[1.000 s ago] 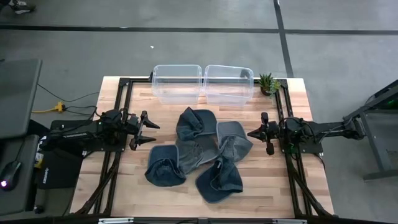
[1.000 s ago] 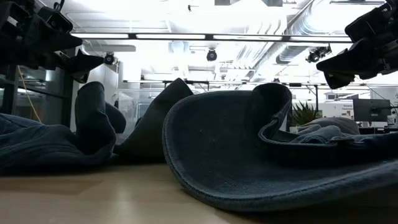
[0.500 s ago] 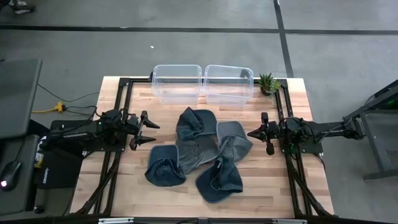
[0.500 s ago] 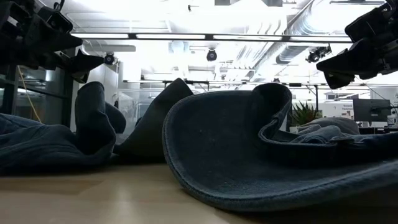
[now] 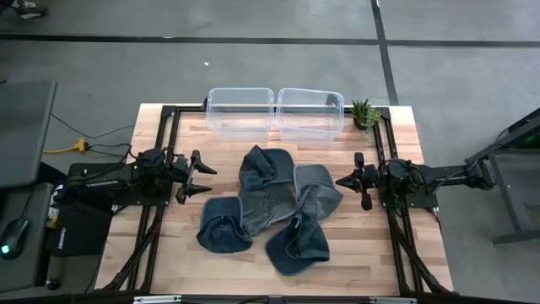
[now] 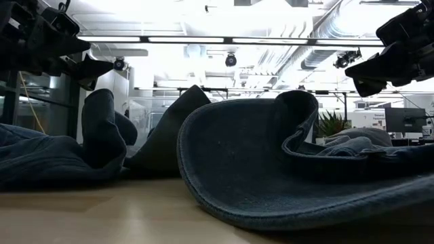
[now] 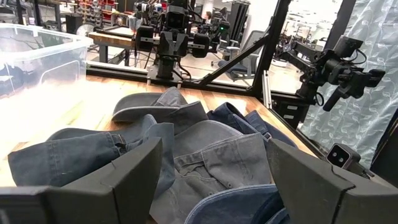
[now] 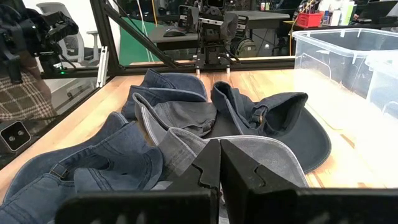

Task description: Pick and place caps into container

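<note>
Nothing of the task appears to have been done yet — the caps (image 5: pixel 274 207) are all seen heaped in the middle of the counter (image 5: pixel 169 253), and both clear bins (image 5: pixel 240 112) at the far edge look empty in the high view. At least four or five caps can be counted in the pile: a dark one (image 5: pixel 224 225) at the near left, a dark one (image 5: pixel 297 242) at the near right, a lighter grey one (image 5: pixel 316 190) on the right, and others overlapping between them toward the bins, so that exact edges cannot be told apart everywhere. The left tool (image 5: pixel 201 175) is held just left of the pile, above the counter, with its fingers spread wide and nothing between them; in the left wrist view the caps are seen lying ahead of the two parted fingers (image 7: pixel 127 171). The right tool (image 5: pixel 344 180) is held at the right of the pile, near the grey cap, with its fingers pressed together on nothing — in the right wrist view they meet in a closed point (image 8: pixel 219 163). Every cap is judged still to be picked and carried to a bin; the whole job is left, and the overlap in the heap may cause more than one cap to be lifted at once.
</note>
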Robot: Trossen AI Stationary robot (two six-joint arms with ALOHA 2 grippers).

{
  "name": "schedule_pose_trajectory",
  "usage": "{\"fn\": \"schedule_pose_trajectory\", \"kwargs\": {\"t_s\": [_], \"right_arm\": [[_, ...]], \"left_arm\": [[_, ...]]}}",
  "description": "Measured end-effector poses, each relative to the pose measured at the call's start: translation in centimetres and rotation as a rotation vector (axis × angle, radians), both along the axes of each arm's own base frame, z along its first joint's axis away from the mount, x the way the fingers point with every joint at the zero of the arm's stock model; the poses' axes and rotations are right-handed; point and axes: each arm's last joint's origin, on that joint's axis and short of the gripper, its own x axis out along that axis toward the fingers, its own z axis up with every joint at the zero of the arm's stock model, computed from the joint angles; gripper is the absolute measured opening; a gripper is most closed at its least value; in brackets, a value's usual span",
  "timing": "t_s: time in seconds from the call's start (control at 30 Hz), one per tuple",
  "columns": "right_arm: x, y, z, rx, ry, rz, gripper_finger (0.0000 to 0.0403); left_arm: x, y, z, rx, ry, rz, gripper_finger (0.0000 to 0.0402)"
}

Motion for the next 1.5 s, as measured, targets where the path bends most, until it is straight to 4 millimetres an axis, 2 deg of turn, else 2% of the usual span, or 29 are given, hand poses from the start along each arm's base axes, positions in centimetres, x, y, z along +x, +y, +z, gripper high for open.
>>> {"fn": "schedule_pose_trajectory", "kwargs": {"t_s": [1.5], "right_arm": [[0.0, 0.0, 0.0, 0.0, 0.0, 0.0, 0.0]], "left_arm": [[0.01, 0.05, 0.0, 0.0, 0.0, 0.016, 0.0286]]}}
